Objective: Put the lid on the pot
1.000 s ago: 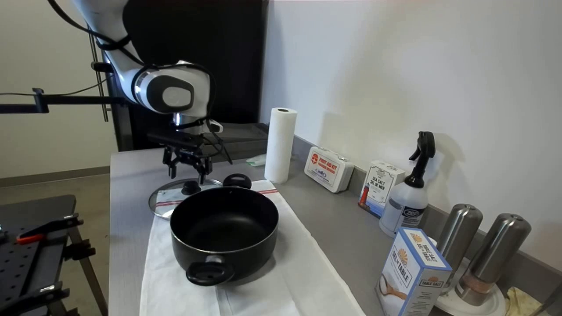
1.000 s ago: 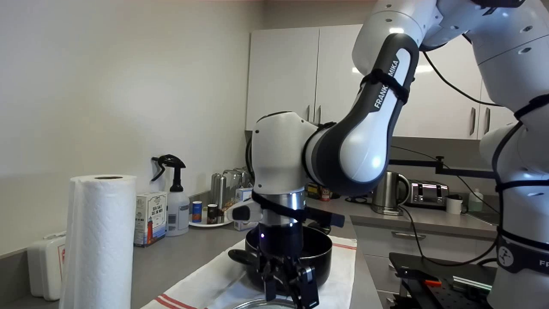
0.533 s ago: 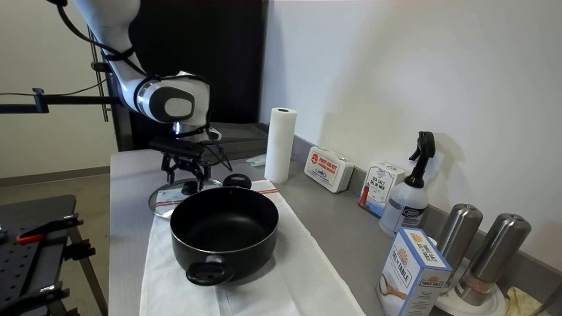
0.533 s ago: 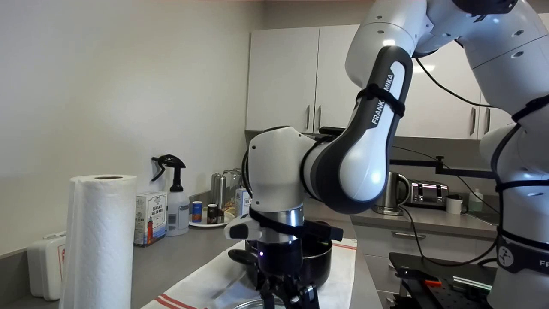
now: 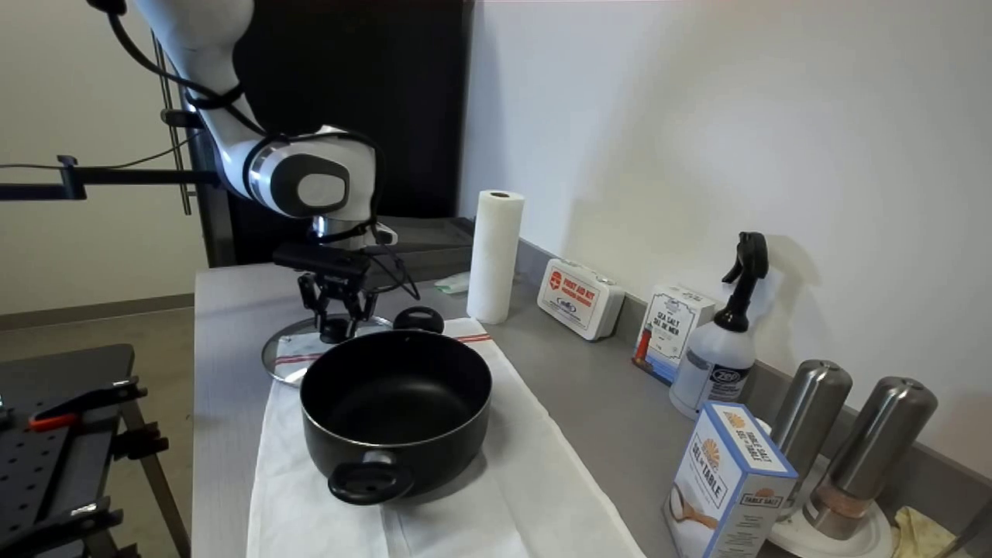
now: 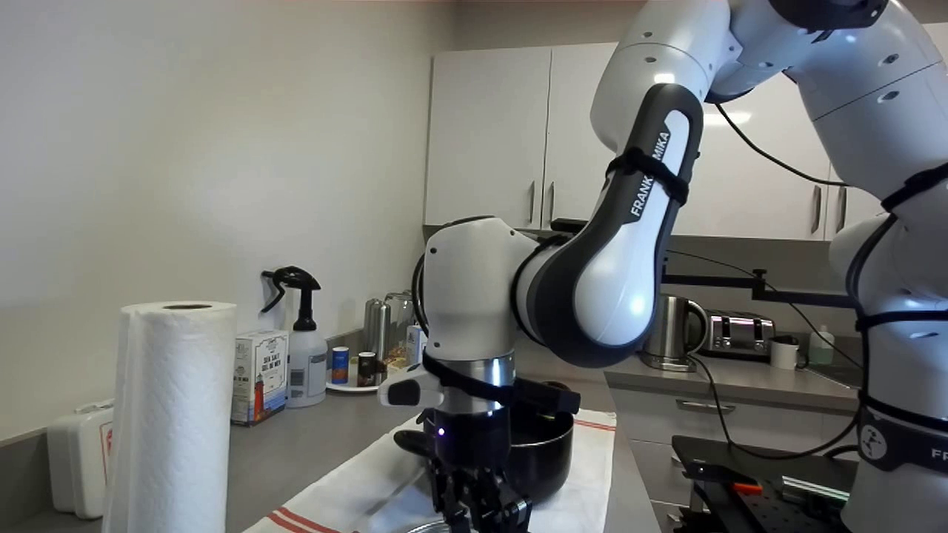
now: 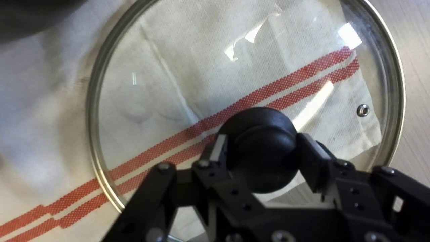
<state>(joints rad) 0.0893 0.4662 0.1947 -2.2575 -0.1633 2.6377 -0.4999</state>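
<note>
The round glass lid (image 7: 181, 67) lies flat, partly on the striped towel and partly on bare counter, just behind the pot in an exterior view (image 5: 291, 353). Its black knob (image 7: 263, 168) sits between both fingers of my gripper (image 7: 263, 148), which is shut on it from two sides. Only a sliver of the lid's rim (image 6: 429, 527) shows in an exterior view. The black pot (image 5: 395, 457) stands uncovered on the towel, its inside bare and its two short handles sticking out. In an exterior view the arm partly hides the pot (image 6: 544, 463).
A white towel (image 5: 504, 496) lies under the pot. Along the wall stand a paper towel roll (image 5: 494, 256), a first aid kit (image 5: 580, 300), a sea salt box (image 5: 670, 329), a spray bottle (image 5: 713, 364), a table salt box (image 5: 728, 480) and steel mills (image 5: 868, 457).
My gripper has come down over the lid's knob, shifted slightly sideways, and its fingers have drawn together on the knob. Lid and pot have not visibly moved.
</note>
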